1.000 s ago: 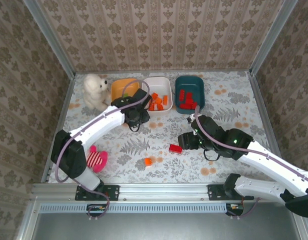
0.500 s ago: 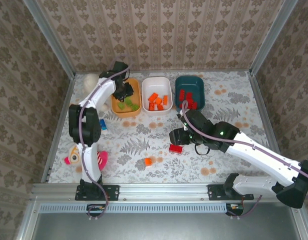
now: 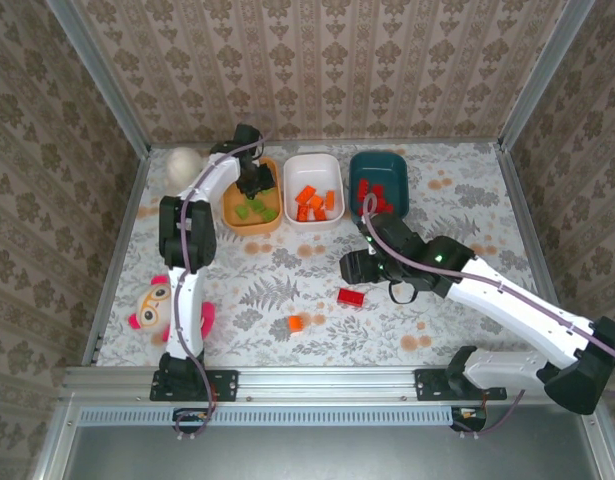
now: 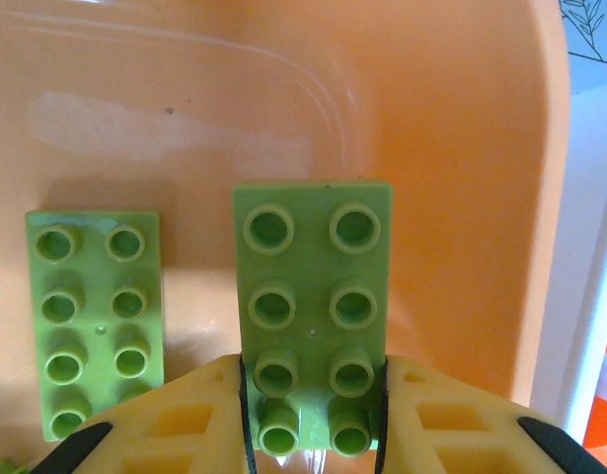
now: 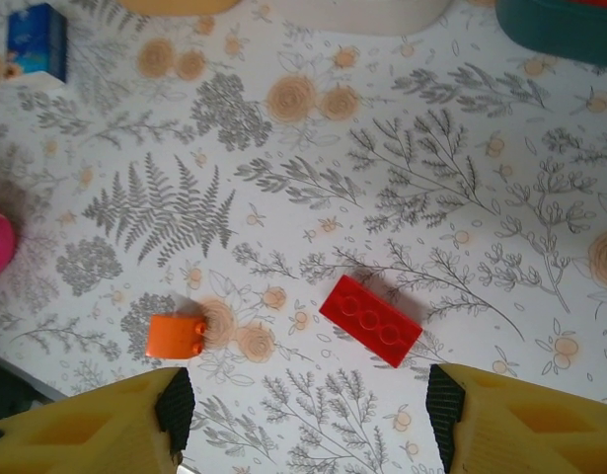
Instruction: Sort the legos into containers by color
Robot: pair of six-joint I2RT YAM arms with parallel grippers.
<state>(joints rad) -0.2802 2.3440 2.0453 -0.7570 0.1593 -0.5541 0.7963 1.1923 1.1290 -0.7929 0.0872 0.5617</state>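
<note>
Left pincer [image 4: 313,410] reached orange bin [image 4: 461,148] (gripping a green lego [image 4: 313,286]).

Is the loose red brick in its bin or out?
Out: the red brick lies flat on the table, near the open right gripper.

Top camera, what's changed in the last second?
The left gripper swung from in front of the white bin to over the orange bin, now shut on a green brick. The right gripper edged left toward the red brick, jaws open. The red brick, orange brick and teal bin haven't moved.
</note>
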